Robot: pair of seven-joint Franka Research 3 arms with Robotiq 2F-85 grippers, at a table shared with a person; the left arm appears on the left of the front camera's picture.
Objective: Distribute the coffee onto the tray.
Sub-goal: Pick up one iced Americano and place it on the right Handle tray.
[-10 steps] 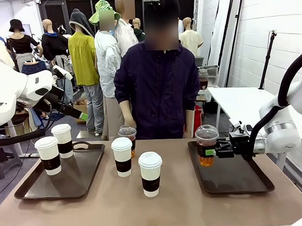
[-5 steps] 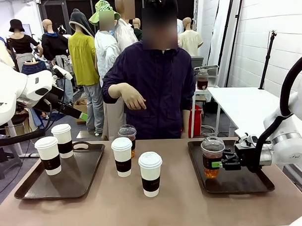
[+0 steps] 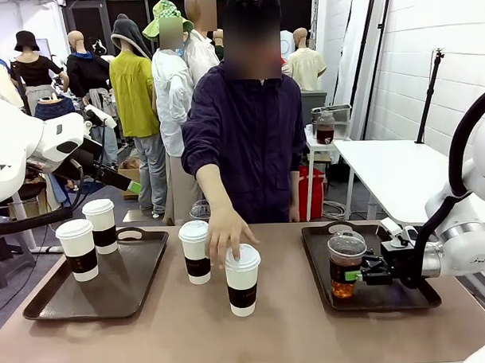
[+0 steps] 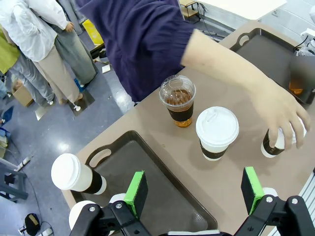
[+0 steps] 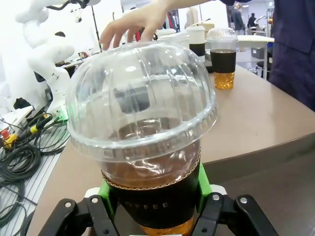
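My right gripper (image 3: 365, 270) is shut on a clear dome-lidded cup of iced coffee (image 3: 346, 265) over the right tray (image 3: 406, 299); the cup's base is at or just above the tray floor. In the right wrist view its green pads (image 5: 105, 191) clamp the cup's dark sleeve (image 5: 147, 201). Two sleeved white cups (image 3: 76, 249) (image 3: 100, 226) stand on the left tray (image 3: 127, 293). Two more white cups (image 3: 195, 251) (image 3: 242, 279) stand on the table between the trays, and a person's hand (image 3: 227, 234) rests on the nearer one's lid. A second iced coffee (image 4: 178, 101) stands behind them. My left gripper (image 4: 194, 189) hangs open above the left tray.
The person stands at the far side and leans an arm (image 3: 211, 182) over the table's middle. The rear half of the right tray (image 3: 324, 242) is bare. A white side table (image 3: 385, 164) stands beyond on the right.
My right gripper has carried the iced coffee lower and toward the near side of the right tray. The person's hand has come down onto the front white cup. The left arm has stayed still.
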